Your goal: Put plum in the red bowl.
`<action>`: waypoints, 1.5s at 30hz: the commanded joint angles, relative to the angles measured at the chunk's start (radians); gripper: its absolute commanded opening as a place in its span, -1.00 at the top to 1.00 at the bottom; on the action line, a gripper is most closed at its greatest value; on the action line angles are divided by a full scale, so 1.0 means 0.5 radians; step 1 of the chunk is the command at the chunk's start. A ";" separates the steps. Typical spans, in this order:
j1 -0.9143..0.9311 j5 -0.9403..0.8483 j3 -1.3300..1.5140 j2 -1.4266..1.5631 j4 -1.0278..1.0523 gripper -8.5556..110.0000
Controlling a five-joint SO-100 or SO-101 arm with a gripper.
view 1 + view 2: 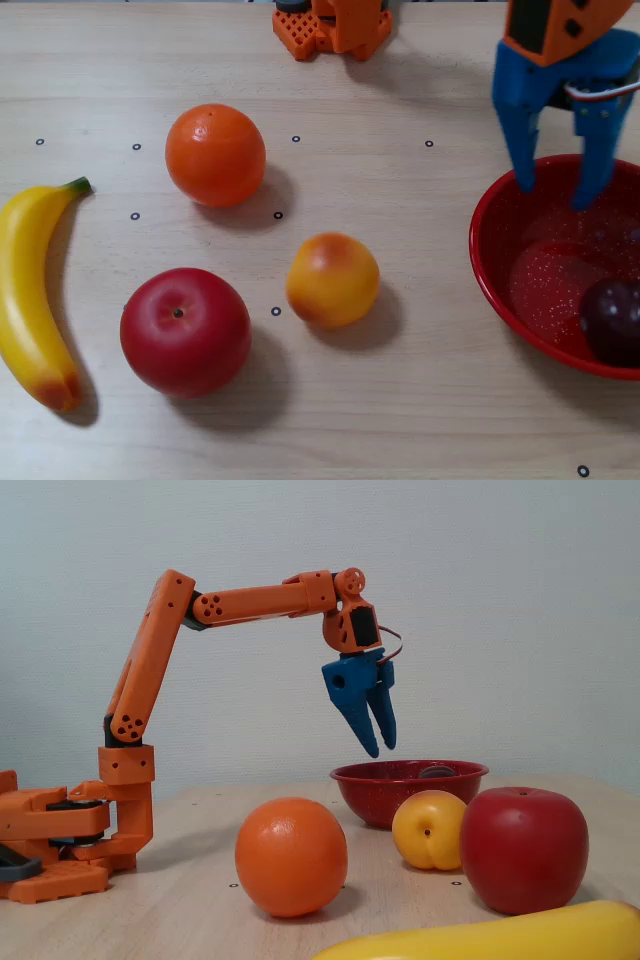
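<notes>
The plum sits inside the red bowl, at its 4 o'clock side. The pincer hangs open and empty above the rim, so the job looks done.

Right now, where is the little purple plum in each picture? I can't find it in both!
Overhead view: the plum sits inside the red bowl, near the right edge of the picture.
Fixed view: only a small dark top of the plum peeks over the near rim of the red bowl, right of centre.
Shared landmark: the red bowl, just beyond the yellow-orange fruit in both.
</notes>
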 commanded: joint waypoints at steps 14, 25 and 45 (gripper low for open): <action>0.129 -0.018 -0.114 0.558 0.166 0.86; 0.239 0.000 0.288 0.982 0.120 0.86; 0.454 0.077 1.601 2.525 -0.055 0.86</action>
